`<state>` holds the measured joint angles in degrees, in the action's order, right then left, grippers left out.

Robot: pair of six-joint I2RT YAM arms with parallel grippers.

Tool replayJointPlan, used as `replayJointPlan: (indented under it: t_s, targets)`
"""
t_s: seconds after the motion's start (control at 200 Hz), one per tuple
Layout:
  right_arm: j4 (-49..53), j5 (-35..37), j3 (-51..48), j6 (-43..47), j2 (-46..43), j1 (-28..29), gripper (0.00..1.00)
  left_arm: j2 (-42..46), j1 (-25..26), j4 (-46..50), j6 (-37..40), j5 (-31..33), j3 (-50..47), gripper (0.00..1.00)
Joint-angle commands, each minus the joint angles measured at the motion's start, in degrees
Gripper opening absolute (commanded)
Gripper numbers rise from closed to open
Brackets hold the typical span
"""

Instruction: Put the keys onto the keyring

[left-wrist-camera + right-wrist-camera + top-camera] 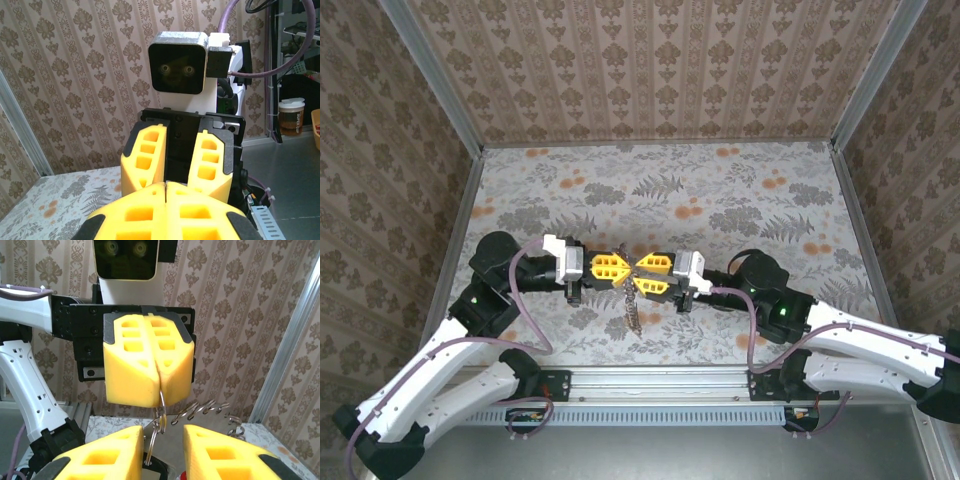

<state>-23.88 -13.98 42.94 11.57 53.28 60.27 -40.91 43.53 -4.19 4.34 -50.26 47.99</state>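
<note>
Above the middle of the bench (740,190), left hand (623,267) and right hand (641,276) sit tip to tip, keyring (632,306) hanging between them toward the near edge.

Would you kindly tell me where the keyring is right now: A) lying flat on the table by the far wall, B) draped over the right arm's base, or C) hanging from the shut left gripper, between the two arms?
C: in the right wrist view the left gripper is pinched shut on the keyring, and in the top view its chain dangles below the two meeting grippers.
</note>
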Motion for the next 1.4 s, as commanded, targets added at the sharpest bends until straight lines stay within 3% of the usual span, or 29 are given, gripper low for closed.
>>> replayJointPlan:
  t_s: [0.0, 0.25, 0.52, 0.625, 0.705, 0.77, 1.04, 1.26, 1.395]
  targets:
    - [-0.4, -1.9, 1.8, -1.3, 0.8, -0.7, 0.27, 0.1, 0.5, -0.5, 1.8, 0.1, 0.8, 0.0]
    - [-0.8, -2.7, 1.8, -1.3, 1.2, -1.5, 0.0, 0.1, 0.5, 1.3, 2.7, 0.5, 0.9, 0.0]
    - [2.7, 1.7, 1.1, 0.9, -2.2, -2.6, 0.0, -1.3, 0.8, 12.8, 7.0, 5.5, 5.0, 0.0]
    - [9.0, 3.8, 2.7, 2.6, -3.2, -3.7, 0.0, -2.0, 1.2, 21.1, 9.1, 11.2, 8.4, 0.14]
    - [15.1, 6.9, 4.6, 4.1, -3.2, -4.0, 0.0, -3.1, 1.4, 26.9, 10.2, 17.2, 11.4, 0.32]
    - [20.5, 9.0, 6.6, 5.2, -2.8, -4.2, 0.0, -4.3, 1.6, 31.7, 11.3, 20.7, 14.2, 0.37]
    - [33.9, 14.8, 12.0, 7.1, -0.2, -4.5, 0.0, -13.3, 6.2, 46.0, 16.8, 29.5, 25.6, 0.38]
    - [36.9, 15.2, 15.2, 5.5, 3.3, -4.7, 0.0, -17.9, 12.7, 46.0, 19.8, 38.5, 26.3, 0.39]
    - [36.9, 14.4, 15.3, 5.5, 3.4, -4.7, 0.0, -18.8, 13.9, 45.5, 20.6, 39.4, 25.9, 0.39]
